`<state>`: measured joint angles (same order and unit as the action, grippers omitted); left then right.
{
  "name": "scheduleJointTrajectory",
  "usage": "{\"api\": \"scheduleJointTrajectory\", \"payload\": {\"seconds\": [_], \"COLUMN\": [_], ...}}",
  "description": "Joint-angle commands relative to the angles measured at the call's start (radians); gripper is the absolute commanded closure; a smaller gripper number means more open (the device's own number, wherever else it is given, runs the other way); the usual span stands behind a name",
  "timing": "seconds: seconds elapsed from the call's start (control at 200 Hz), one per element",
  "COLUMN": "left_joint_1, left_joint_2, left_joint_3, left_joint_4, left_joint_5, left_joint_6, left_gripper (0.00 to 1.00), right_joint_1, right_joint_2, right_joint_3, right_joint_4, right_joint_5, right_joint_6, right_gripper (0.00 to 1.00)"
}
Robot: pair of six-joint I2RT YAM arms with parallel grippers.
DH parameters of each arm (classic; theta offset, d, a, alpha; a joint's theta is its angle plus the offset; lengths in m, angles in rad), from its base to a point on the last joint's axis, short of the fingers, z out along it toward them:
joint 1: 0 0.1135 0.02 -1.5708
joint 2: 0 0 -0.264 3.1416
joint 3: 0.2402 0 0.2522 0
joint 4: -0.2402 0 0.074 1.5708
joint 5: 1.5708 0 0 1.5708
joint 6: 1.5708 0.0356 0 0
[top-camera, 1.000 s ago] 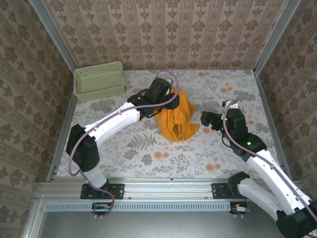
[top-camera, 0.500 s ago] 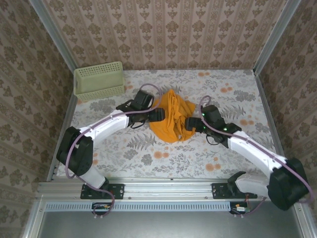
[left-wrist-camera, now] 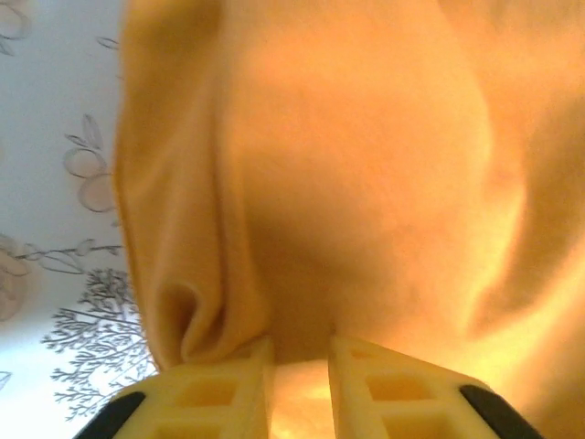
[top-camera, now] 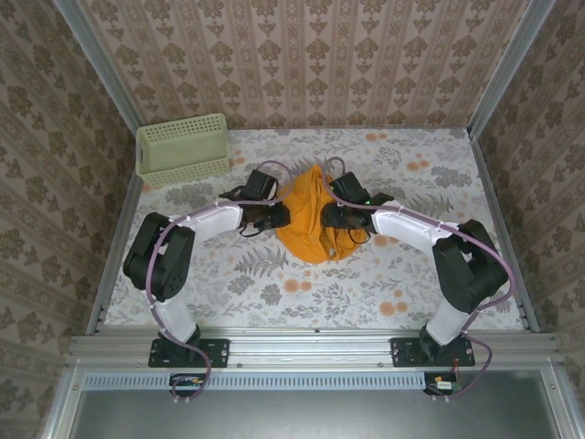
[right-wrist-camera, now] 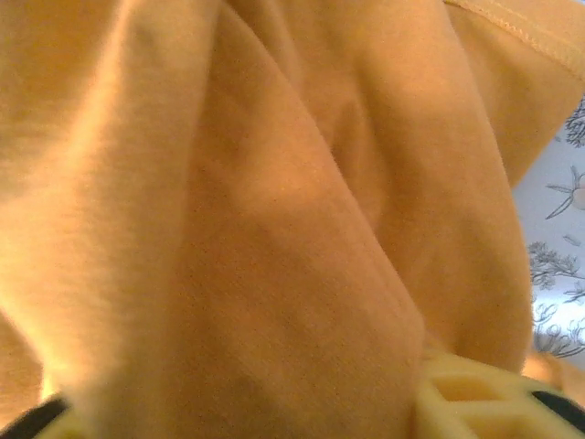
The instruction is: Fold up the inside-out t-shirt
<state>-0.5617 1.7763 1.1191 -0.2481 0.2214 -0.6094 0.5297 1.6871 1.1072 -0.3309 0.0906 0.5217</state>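
Note:
The inside-out t-shirt (top-camera: 313,222) lies as a crumpled orange-yellow heap in the middle of the flowered table (top-camera: 411,274), plain side showing. My left gripper (top-camera: 280,217) presses into its left edge. In the left wrist view the left gripper (left-wrist-camera: 300,346) has its two fingers close together, pinching a fold of the t-shirt (left-wrist-camera: 366,183). My right gripper (top-camera: 331,218) is pushed into the heap's right side. In the right wrist view a thick fold of the t-shirt (right-wrist-camera: 274,229) covers the jaws. One yellow finger (right-wrist-camera: 466,395) shows beside the fold and the other is hidden.
A pale green mesh basket (top-camera: 183,151) stands at the back left, near the wall. Metal frame rails (top-camera: 119,238) run along the table's left and right sides. Both arms reach inward and meet at the heap.
The right arm has swung in to the shirt from the right, and the left gripper, already over the shirt, has moved down to its left edge. The left jaws opened and then closed on cloth. The right gripper, apart from the shirt before, now sits buried in it.

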Motion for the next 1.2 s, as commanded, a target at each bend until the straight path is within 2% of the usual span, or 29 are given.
{"api": "scheduleJointTrajectory", "payload": {"seconds": [0.0,0.045,0.12,0.375,0.46,0.635,0.75,0.805,0.865,0.89,0.965,1.05,1.195], "left_joint_1": [0.005,0.013,0.031,0.100,0.101,0.114,0.136,0.136,0.122,0.114,-0.001,-0.114,-0.275], "left_joint_2": [-0.032,-0.047,-0.088,-0.308,-0.400,-0.590,-0.637,-0.598,-0.517,-0.483,-0.400,-0.327,-0.221], "left_joint_3": [0.076,0.079,0.072,0.061,0.069,0.042,0.009,0.016,0.041,0.052,0.059,0.026,-0.033], "left_joint_4": [-0.032,-0.047,-0.068,-0.108,-0.106,-0.043,0.002,-0.002,0.000,-0.004,0.001,0.063,0.213], "left_joint_5": [0.002,-0.011,-0.034,-0.089,-0.108,-0.149,-0.163,-0.120,0.000,0.035,0.042,0.030,0.060], "left_joint_6": [0.047,0.058,0.069,0.119,0.142,0.177,0.160,0.145,0.143,0.146,0.173,0.189,0.216], "left_gripper": [0.94,1.00,1.00,1.00,1.00,1.00,1.00,1.00,1.00,0.97,0.84,0.67,0.45], "right_joint_1": [0.006,0.005,0.003,-0.042,-0.048,-0.048,-0.050,-0.053,-0.053,-0.052,-0.053,-0.053,-0.053], "right_joint_2": [-0.028,-0.059,-0.123,-0.433,-0.535,-0.717,-0.779,-0.773,-0.740,-0.721,-0.685,-0.672,-0.664], "right_joint_3": [0.019,0.014,0.002,-0.041,-0.035,-0.005,-0.026,-0.039,-0.039,-0.035,-0.022,-0.009,0.031], "right_joint_4": [-0.093,-0.110,-0.133,-0.192,-0.200,-0.192,-0.156,-0.147,-0.153,-0.158,-0.166,-0.163,-0.176], "right_joint_5": [0.099,0.145,0.222,0.368,0.362,0.270,0.226,0.206,0.184,0.170,0.147,0.135,0.124], "right_joint_6": [-0.023,-0.036,-0.062,-0.124,-0.161,-0.250,-0.270,-0.256,-0.230,-0.215,-0.193,-0.184,-0.176], "right_gripper": [0.68,0.76,0.84,0.94,0.94,0.92,0.87,0.87,0.90,0.92,0.96,0.96,0.96]}}
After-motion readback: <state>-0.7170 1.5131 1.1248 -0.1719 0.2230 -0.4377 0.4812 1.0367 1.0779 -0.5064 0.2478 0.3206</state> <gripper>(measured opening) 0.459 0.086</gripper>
